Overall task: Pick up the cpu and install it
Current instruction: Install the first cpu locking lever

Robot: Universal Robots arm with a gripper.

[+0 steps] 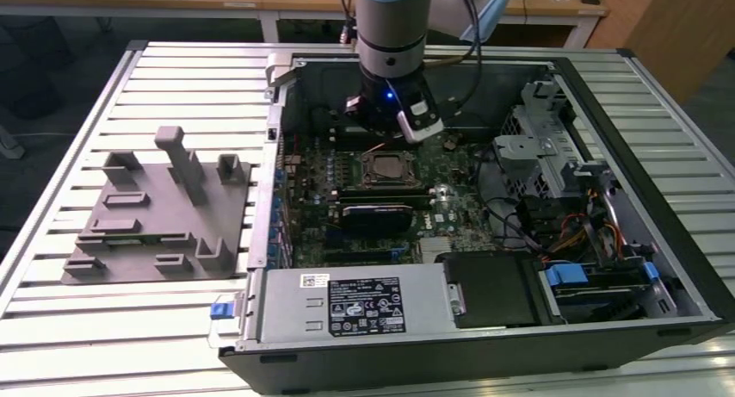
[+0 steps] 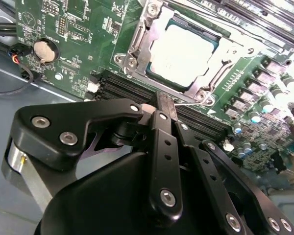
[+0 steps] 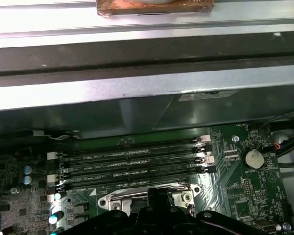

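The cpu (image 2: 180, 51), a flat square chip with a pale silvery top, lies in the metal socket frame (image 2: 137, 46) on the green motherboard (image 2: 83, 29). In the exterior view the cpu (image 1: 386, 167) sits mid-board inside the open computer case. My gripper (image 2: 159, 102) hangs just above the board beside the socket, over the black memory slots (image 2: 122, 88). Its black fingers are shut together with nothing between them. In the exterior view the gripper (image 1: 387, 141) is right behind the socket. In the first wrist view the gripper (image 3: 156, 195) covers the middle of the socket frame (image 3: 112, 200).
A grey plastic tray (image 1: 161, 212) with upright posts stands to the exterior view's left of the case. Inside the case are a power supply (image 1: 344, 302), a drive cage (image 1: 552, 156), loose cables (image 1: 574, 233) and a coin battery (image 3: 253, 158). The case wall (image 3: 147, 83) rises close behind the memory slots.
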